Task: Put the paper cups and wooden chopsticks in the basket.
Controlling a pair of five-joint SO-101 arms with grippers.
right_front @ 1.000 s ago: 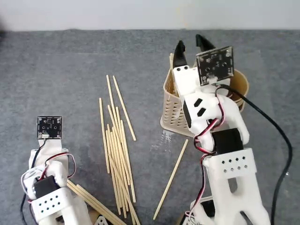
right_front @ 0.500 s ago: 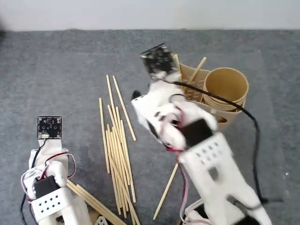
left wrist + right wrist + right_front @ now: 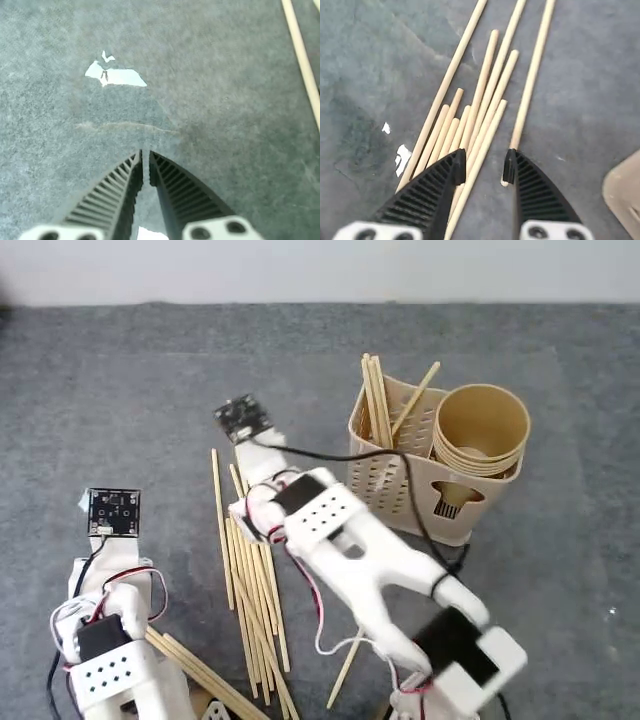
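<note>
As its wrist view shows, right tool [image 3: 484, 165] gapes over chopsticks [image 3: 487, 92].

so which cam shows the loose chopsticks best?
High view: the whole spread of loose chopsticks on the mat. Right wrist view gets several ends close up; left wrist view catches one stick.

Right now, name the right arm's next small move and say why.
Probably lower the right gripper and close it on the pale wooden chopstick lying between its open jaws. The beige slotted basket already holds the tan paper cups, so loose chopsticks are what remains.
</note>
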